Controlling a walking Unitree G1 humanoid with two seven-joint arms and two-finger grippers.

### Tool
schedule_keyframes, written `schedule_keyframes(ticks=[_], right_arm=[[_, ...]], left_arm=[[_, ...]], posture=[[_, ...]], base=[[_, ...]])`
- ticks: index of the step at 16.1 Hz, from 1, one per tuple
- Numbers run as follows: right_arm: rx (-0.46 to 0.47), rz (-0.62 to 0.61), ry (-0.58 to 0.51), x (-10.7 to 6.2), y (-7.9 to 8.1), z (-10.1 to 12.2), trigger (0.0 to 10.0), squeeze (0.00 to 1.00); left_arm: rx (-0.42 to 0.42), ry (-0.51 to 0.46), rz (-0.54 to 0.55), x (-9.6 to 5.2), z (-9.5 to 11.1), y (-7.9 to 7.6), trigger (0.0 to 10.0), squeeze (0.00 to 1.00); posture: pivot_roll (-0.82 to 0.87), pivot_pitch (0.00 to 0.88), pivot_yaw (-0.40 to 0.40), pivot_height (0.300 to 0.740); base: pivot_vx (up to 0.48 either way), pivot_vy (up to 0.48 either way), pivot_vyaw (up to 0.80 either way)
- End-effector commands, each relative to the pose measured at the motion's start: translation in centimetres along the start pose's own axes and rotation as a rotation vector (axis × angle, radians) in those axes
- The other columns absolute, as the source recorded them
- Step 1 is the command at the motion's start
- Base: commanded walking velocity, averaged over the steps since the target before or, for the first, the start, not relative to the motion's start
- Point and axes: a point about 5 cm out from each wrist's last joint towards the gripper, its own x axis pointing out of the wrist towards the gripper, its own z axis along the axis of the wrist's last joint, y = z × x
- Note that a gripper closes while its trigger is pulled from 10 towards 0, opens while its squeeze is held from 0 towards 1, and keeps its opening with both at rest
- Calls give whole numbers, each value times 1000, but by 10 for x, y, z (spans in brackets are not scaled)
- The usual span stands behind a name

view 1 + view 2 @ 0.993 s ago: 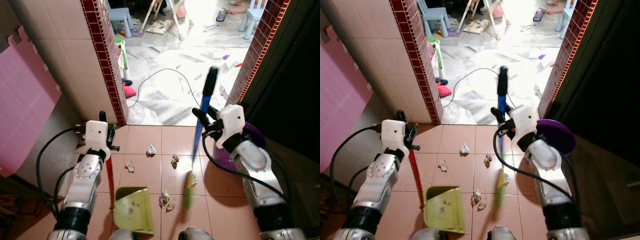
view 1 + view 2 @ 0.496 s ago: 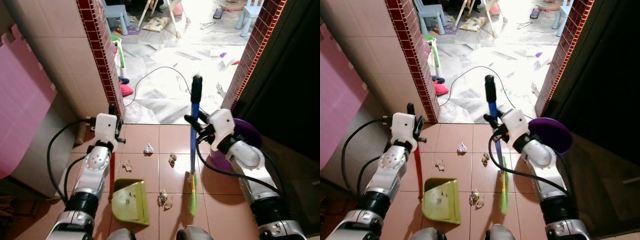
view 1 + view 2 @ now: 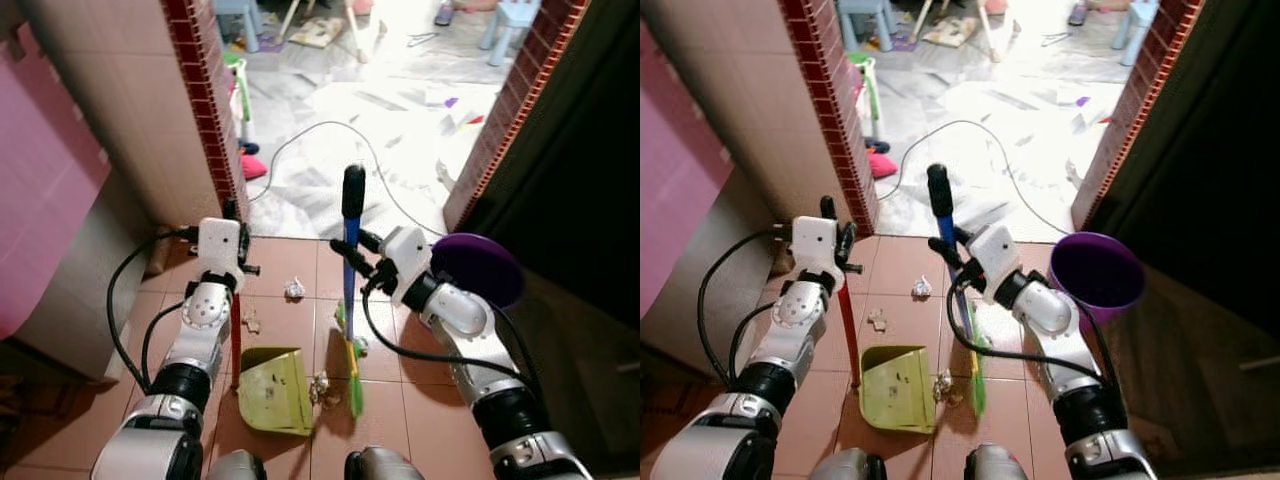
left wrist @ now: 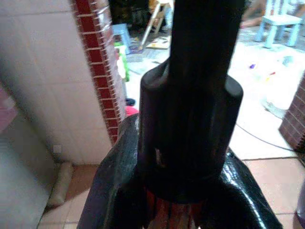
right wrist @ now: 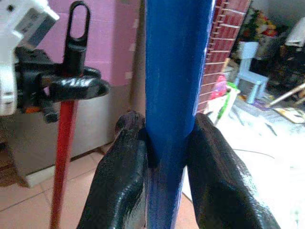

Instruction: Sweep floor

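A long blue-handled broom with green bristles (image 3: 349, 300), stiff and light, stands on terracotta floor tiles (image 3: 430, 420), the right gripper (image 3: 352, 262) clamped high on its shaft. The left gripper (image 3: 233, 243) clasps the red handle of a lime-green plastic dustpan (image 3: 275, 390), equally light. Beside its mouth lie 2 crumpled paper scraps (image 3: 322, 387), featherweight and likely to skitter.

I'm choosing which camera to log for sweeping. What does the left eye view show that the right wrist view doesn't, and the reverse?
Left eye view alone: the yellow-green plastic dustpan, crumpled paper scraps on the terracotta floor tiles, the green broom bristles, the purple round bucket.
Right wrist view alone: the right gripper jaws clamped against the blue broom handle, seen close.
Both: the broom handle, the red dustpan handle held by the left gripper.
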Motion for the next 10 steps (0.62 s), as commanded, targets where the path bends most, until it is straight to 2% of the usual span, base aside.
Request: schedule_keyframes(ticks=[1,4,7,8,10], right_arm=[[-18,17,-29,1,2,5,10000,0],[26,57,-33,3,15,4,10000,0],[109,154,-31,8,43,2,10000,0],[122,160,-35,10,46,2,10000,0],[235,114,-84,20,51,11,10000,0]], left_arm=[[-21,16,2,0,-3,-4,10000,0],[-29,16,-26,-4,-7,-16,10000,0],[-47,8,-47,0,-5,-26,10000,0],[-48,8,-48,0,-4,-27,10000,0],[-56,6,-50,2,-3,-29,10000,0]], posture=[[-223,114,-18,740],[-231,111,-20,740],[-238,88,-22,740],[-238,87,-22,740],[-240,69,-24,740]], base=[[0,0,0],[0,0,0],[0,0,0],[0,0,0],[0,0,0]])
